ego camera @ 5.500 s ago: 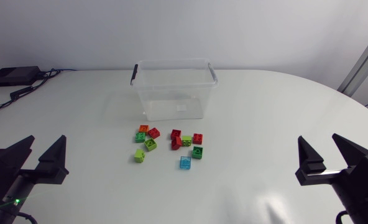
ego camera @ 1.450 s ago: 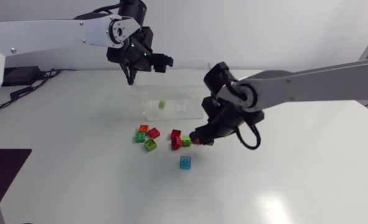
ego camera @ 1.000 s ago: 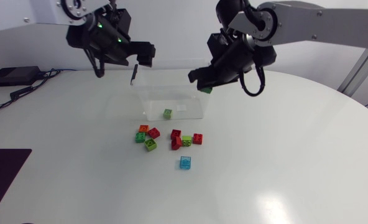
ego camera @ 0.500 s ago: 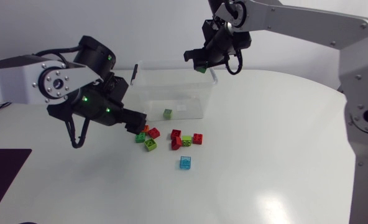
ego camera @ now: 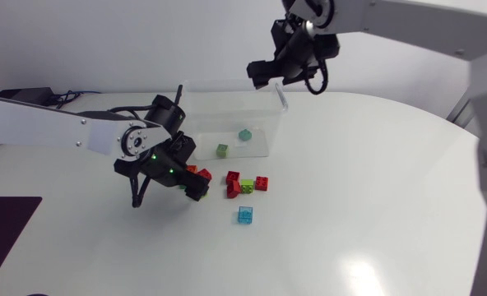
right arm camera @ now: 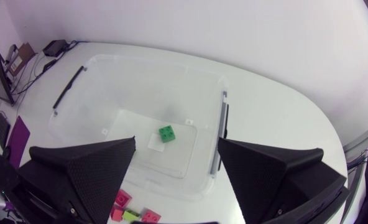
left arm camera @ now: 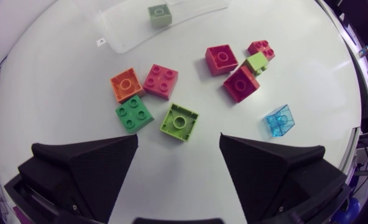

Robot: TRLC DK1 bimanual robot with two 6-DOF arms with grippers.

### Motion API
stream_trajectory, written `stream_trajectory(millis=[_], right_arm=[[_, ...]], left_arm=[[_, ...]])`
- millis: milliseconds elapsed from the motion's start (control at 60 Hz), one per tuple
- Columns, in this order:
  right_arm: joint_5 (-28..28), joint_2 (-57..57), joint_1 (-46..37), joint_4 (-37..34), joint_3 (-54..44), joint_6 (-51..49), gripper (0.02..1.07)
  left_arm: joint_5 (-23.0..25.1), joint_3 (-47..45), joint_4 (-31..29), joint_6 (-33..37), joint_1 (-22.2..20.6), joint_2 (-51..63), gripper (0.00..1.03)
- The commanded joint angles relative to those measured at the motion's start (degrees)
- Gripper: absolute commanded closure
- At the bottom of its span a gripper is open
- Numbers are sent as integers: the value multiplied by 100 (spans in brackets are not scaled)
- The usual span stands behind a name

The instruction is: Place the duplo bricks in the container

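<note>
White tabletop [ego camera: 375,214] is filling the head view, with a clear container [ego camera: 270,123] standing toward its far side. A pale green brick [ego camera: 222,150] and a green brick [ego camera: 244,134] are showing inside it. The left gripper [ego camera: 190,182] is hanging low over the left end of the loose cluster just in front of the container. Beside it red bricks [ego camera: 233,177] and a small lime brick [ego camera: 247,186] are sitting close together, and a blue brick [ego camera: 245,215] is lying apart, nearer the front. The right gripper [ego camera: 264,72] is hovering above the container's far right corner.

From the left wrist, the left gripper [left arm camera: 178,146] is holding its fingers spread wide, gripping nothing. A lime green brick [left arm camera: 179,122] is lying just ahead of the gap, with a dark green brick [left arm camera: 134,113] beside it. An orange brick [left arm camera: 127,84] and a pink-red brick [left arm camera: 160,81] are lying farther ahead. The blue brick [left arm camera: 279,121] is sitting off by one fingertip.

From the right wrist, the right gripper [right arm camera: 176,146] is likewise gaping wide and empty. The container [right arm camera: 78,78] is lying below it, with the green brick [right arm camera: 167,133] inside, ahead of the gap.
</note>
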Motion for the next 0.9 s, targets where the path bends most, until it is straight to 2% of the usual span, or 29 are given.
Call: stream_trajectory(millis=[0,150,367,550,767,783,817,883], right_arm=[[-14,-990,-44,236,-863,-148,6],[-93,-2097,-132,640,-2463,-306,6],[-242,-2870,-404,1133,-3939,-403,6],[-339,-3204,-554,1458,-4739,-430,6],[-489,-3433,-642,1616,-5249,-447,6],[-497,-3433,-633,1634,-5284,-447,6],[-497,-3442,-598,1678,-5372,-447,6],[-550,-3407,-475,1730,-5574,-438,6]], left_arm=[[16,138,92,151,217,287,15],[16,164,136,151,138,428,16],[42,261,128,133,-135,560,16],[121,446,75,125,-231,876,16],[121,674,75,151,-310,1245,17],[121,683,75,151,-319,1263,18],[121,701,75,177,-337,1272,29],[139,736,128,160,-363,1289,63]])
